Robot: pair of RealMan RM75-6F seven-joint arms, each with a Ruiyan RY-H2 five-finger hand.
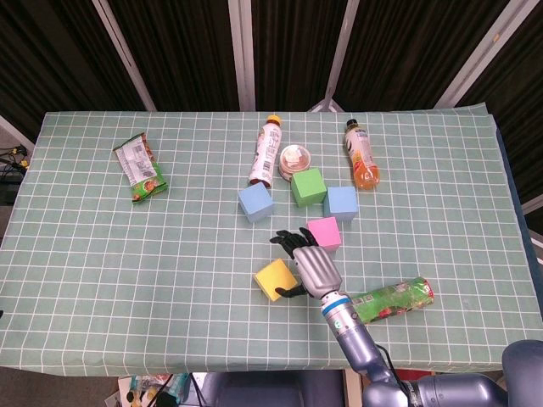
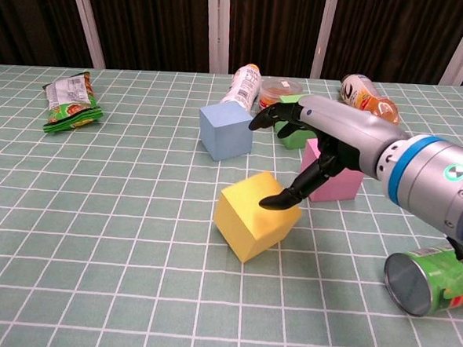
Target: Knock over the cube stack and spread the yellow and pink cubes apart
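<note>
Head view: we see the right hand (image 1: pixel 310 264) over the table (image 1: pixel 102 280), fingers spread toward the top of frame. The thumb touches the right edge of the yellow cube (image 1: pixel 276 280). We can't confirm a real grasp here; it looks like contact only. The yellow cube sits flat on the cloth, low and left of the hand. The pink cube (image 1: pixel 324 231) sits up and right of the hand, close to the fingers, apart from the yellow one. Above it we have the green cube (image 1: pixel 307 186), with one blue cube (image 1: pixel 255 202) to its left and another blue cube (image 1: pixel 341 202) to its right. Behind those: a bottle (image 1: pixel 266 152) lying down, a small cup (image 1: pixel 294 158), an orange bottle (image 1: pixel 360 154). A green can (image 1: pixel 389 300) lies on its side beside the forearm. A snack bag (image 1: pixel 139 170) is far left. We don't see the left hand.

Chest view: the right hand (image 2: pixel 320 143) is open, fingers apart, gripping nothing. One fingertip rests on the yellow cube's (image 2: pixel 256 214) top right edge. The cube sits on the table (image 2: pixel 94 236), turned corner-on to us. The pink cube (image 2: pixel 337 176) is behind the hand, partly hidden by it. The blue cube (image 2: pixel 225 130) stands to the left, well clear of the yellow one. The can (image 2: pixel 430 276) is at lower right. The snack bag (image 2: pixel 71 99) is far left.
</note>
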